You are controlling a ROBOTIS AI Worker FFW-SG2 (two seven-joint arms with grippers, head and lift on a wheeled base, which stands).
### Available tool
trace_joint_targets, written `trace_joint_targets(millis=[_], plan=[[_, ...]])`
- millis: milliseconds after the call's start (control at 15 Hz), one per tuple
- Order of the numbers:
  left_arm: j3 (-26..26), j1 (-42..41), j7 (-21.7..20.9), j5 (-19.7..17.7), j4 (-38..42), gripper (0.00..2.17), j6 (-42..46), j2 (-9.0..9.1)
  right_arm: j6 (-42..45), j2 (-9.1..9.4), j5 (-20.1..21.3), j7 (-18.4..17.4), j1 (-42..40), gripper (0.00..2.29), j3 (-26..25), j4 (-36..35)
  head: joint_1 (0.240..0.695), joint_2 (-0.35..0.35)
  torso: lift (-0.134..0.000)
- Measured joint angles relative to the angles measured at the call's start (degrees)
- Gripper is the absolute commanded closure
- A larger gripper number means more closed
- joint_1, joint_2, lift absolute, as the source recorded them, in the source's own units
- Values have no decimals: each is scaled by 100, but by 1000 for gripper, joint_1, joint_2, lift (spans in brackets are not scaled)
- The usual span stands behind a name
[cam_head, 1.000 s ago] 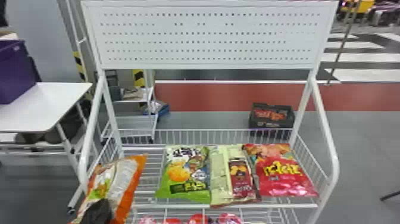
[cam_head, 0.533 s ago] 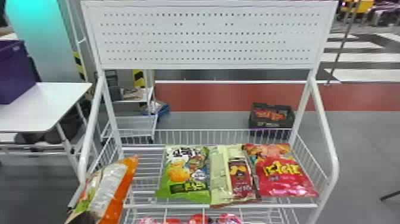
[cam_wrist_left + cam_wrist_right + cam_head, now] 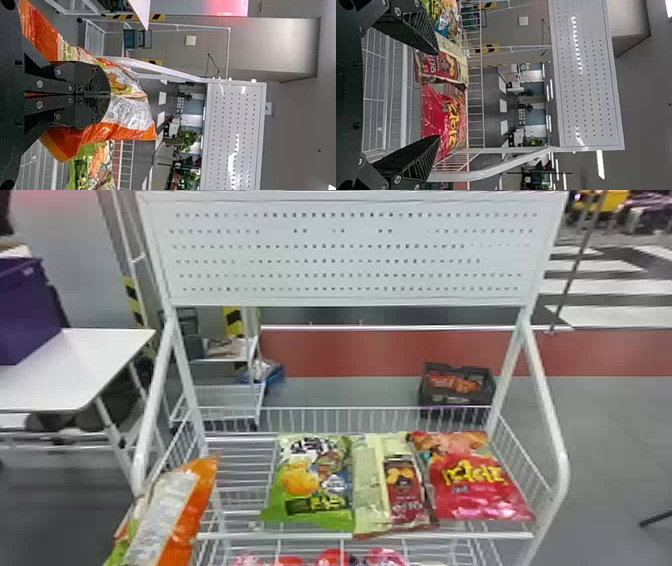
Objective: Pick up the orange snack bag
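Note:
The orange snack bag [image 3: 192,510] hangs tilted at the lower left in the head view, in front of the rack's left front corner. In the left wrist view my left gripper [image 3: 109,95] is shut on the orange snack bag [image 3: 132,113], its two black fingers together and the bag spreading out on both sides of them. My right gripper [image 3: 438,95] stands open in the right wrist view, nothing between its fingers, facing the red snack bag [image 3: 441,118] and the cream and maroon bag [image 3: 443,65] on the rack.
On the white wire shelf [image 3: 240,470] lie a green bag [image 3: 312,485], a cream and maroon bag [image 3: 392,485] and a red bag [image 3: 475,480]. White side rails [image 3: 550,410] frame it; red packs [image 3: 332,558] sit below. A white table [image 3: 65,375] stands left.
The orange bag has shifted left and slightly down in the head view, and turned so more of its pale panel shows. The other bags on the shelf have stayed put.

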State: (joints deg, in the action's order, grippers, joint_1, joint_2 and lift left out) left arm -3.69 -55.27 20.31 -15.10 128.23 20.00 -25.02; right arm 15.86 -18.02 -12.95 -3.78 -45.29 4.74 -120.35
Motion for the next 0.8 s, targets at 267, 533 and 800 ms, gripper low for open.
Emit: trace_joint_targets(millis=[267, 533, 800], plan=[[-9, -77, -1, 37, 4, 1423, 139, 8, 0, 15, 2, 0, 25, 144, 11, 25, 499, 0, 0], [-43, -98, -1, 78, 2, 1423, 158, 10, 0, 23, -2, 0, 29, 144, 12, 29, 499, 0, 0], [-27, -101, 1, 78, -35, 1423, 246, 12, 0, 26, 3, 0, 29, 144, 18, 28, 499, 0, 0]])
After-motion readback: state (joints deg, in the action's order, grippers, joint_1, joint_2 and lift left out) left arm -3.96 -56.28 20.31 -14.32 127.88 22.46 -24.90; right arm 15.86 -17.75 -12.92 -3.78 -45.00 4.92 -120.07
